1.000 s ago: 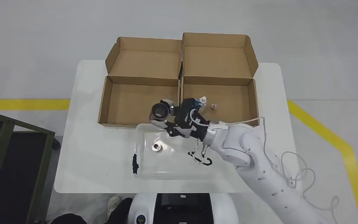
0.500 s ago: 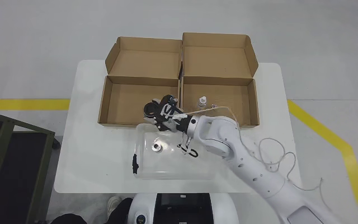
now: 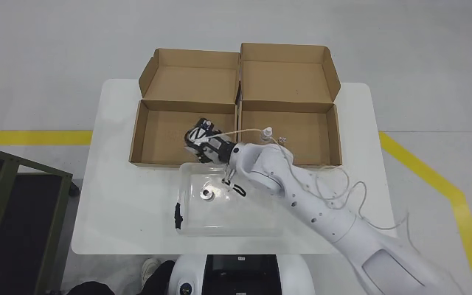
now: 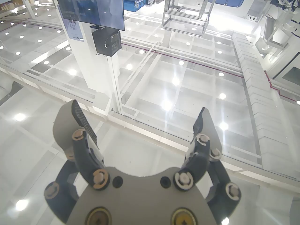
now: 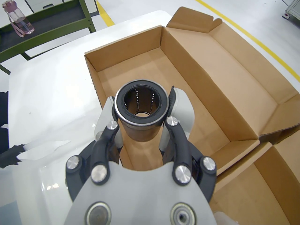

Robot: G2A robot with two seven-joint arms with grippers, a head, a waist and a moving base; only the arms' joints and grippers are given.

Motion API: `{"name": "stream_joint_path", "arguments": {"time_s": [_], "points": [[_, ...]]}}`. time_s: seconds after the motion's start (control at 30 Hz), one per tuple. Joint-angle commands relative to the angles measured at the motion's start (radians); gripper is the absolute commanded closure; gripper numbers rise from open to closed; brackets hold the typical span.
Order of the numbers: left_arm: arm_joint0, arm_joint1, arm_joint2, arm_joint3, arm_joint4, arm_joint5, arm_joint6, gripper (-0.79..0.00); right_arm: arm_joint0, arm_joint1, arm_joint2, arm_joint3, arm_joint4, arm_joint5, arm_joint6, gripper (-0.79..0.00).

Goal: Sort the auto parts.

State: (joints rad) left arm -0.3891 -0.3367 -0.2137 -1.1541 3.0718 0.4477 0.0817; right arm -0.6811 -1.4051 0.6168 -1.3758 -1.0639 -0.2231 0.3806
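Right gripper [image 5: 142, 103]: closed around a bearing, one finger pressed to each side of its barrel.
Bearing [image 5: 140, 129]: a dark hollow metal cylinder with a black rim and rows of tiny balls inside; its open end faces toward the wrist camera.
Left cardboard box [image 5: 192, 54]: open, directly beneath this gripper and stretching ahead of it.
Right cardboard box [image 3: 310, 133]: open, just beside the gripper, touching the left box.
Clear tray [image 3: 228, 217]: behind the gripper, holding a small metal part [image 3: 207, 195].
Left gripper [image 4: 138, 118]: spread wide, holding nothing, aimed at the ceiling.
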Motion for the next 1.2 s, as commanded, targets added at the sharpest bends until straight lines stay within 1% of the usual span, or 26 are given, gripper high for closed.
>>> {"name": "stream_joint_path", "arguments": {"time_s": [0.0,0.37,0.63,0.67,0.7,0.77,0.83,1.0,1.07,1.1,1.13,1.17], "points": [[0.0,0.0,0.0,0.0,0.0,0.0,0.0,-0.785,0.016,-0.014,-0.011,0.03,0.009,0.015,0.015,0.0],[0.0,0.0,0.0,0.0,0.0,0.0,0.0,-0.785,0.081,-0.08,-0.057,0.154,0.024,0.039,0.029,0.0],[0.0,0.0,0.0,0.0,0.0,0.0,0.0,-0.785,0.103,-0.12,-0.081,0.23,0.025,0.027,0.031,0.0],[0.0,0.0,0.0,0.0,0.0,0.0,0.0,-0.785,0.105,-0.124,-0.083,0.238,0.023,0.025,0.032,-0.031],[0.0,0.0,0.0,0.0,0.0,0.0,0.0,-0.785,0.107,-0.128,-0.084,0.245,0.023,0.023,0.033,-0.108],[0.0,0.0,0.0,0.0,0.0,0.0,0.0,-0.785,0.111,-0.135,-0.084,0.26,0.021,0.019,0.033,-0.222],[0.0,0.0,0.0,0.0,0.0,0.0,0.0,-0.785,0.114,-0.141,-0.082,0.275,0.021,0.016,0.034,-0.286],[0.0,0.0,0.0,0.0,0.0,0.0,0.0,-0.785,0.118,-0.154,-0.075,0.303,0.019,0.006,0.037,-0.317],[0.0,0.0,0.0,0.0,0.0,0.0,0.0,-0.785,0.118,-0.158,-0.072,0.31,0.019,0.003,0.042,-0.354],[0.0,0.0,0.0,0.0,0.0,0.0,0.0,-0.785,0.117,-0.16,-0.07,0.314,0.019,-0.001,0.046,-0.385],[0.0,0.0,0.0,0.0,0.0,0.0,0.0,-0.785,0.116,-0.162,-0.068,0.318,0.024,-0.007,0.052,-0.437],[0.0,0.0,0.0,0.0,0.0,0.0,0.0,-0.785,0.117,-0.163,-0.065,0.32,0.023,-0.01,0.054,-0.634]]}}
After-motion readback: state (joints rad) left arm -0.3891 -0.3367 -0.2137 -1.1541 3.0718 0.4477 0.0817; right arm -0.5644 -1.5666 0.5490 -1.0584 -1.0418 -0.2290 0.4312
